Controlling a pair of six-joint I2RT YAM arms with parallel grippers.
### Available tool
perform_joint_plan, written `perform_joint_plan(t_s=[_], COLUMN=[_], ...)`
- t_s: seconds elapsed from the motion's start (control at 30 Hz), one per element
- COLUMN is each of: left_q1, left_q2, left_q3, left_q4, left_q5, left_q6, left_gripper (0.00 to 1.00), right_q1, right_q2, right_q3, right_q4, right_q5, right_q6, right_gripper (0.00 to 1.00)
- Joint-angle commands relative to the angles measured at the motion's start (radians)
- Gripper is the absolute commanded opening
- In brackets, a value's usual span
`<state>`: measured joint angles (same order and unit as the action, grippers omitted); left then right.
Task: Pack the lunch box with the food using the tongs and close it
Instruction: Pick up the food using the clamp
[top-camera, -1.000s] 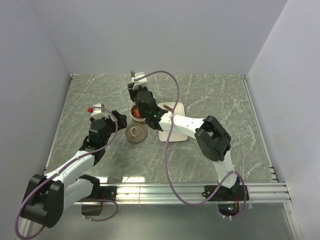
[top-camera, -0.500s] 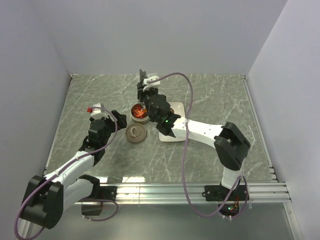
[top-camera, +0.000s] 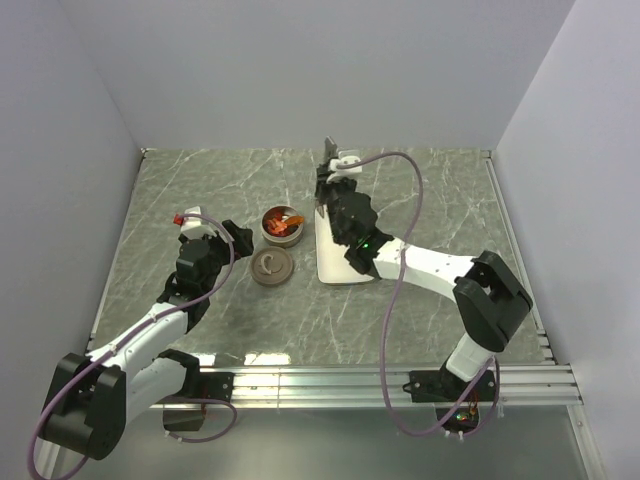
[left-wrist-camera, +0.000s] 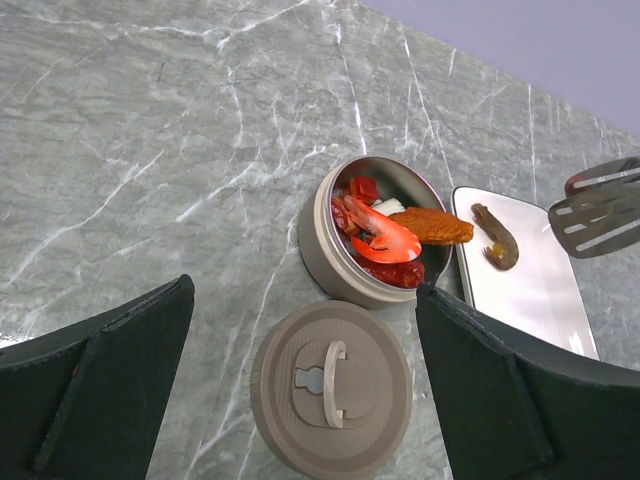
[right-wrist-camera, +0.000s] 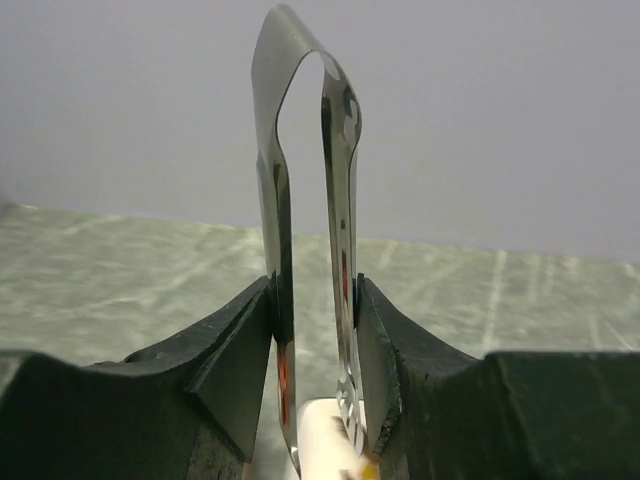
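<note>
The lunch box (top-camera: 282, 224) stands open with food in it: a red shrimp (left-wrist-camera: 385, 236), an orange piece (left-wrist-camera: 437, 226) and red bits. Its brown lid (top-camera: 271, 266) lies flat on the table just in front of it. My left gripper (left-wrist-camera: 305, 292) hovers open just left of the lid (left-wrist-camera: 330, 388), touching nothing. My right gripper (top-camera: 335, 186) is shut on the tongs (right-wrist-camera: 300, 150), whose joined end points up. The tong tips (left-wrist-camera: 603, 206) hang empty above the white plate (left-wrist-camera: 540, 290). One small dark shrimp-shaped piece (left-wrist-camera: 496, 238) lies on that plate.
The white plate (top-camera: 332, 264) sits right of the lunch box, partly under my right arm. Grey walls close off the marble table on the left, back and right. A rail runs along the near edge.
My right arm has swung right with the tongs, from over the lunch box to over the plate. The left arm has stayed put.
</note>
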<state>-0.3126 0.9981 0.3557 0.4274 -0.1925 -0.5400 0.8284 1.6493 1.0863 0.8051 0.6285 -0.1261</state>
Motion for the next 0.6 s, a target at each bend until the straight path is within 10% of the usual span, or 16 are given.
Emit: perform_joint_plan(t_s=[0.0,0.57], left_q1=[0.003,0.003], left_q2=[-0.007,0.014], left_q3=[0.014,0.022], left_q4=[0.016,0.019], left_q5=[-0.012,-0.027], left_q6=[-0.006,-0.003], left_gripper=[0.99,0.99], right_q1=[-0.084,-0.278], right_q2=[-0.023,0.147], right_q3=[-0.028,0.014], right_q4=[0.026,0.016], right_q5=[-0.087,-0.473], right_q6=[0.052,0.1], right_gripper=[0.45,0.45])
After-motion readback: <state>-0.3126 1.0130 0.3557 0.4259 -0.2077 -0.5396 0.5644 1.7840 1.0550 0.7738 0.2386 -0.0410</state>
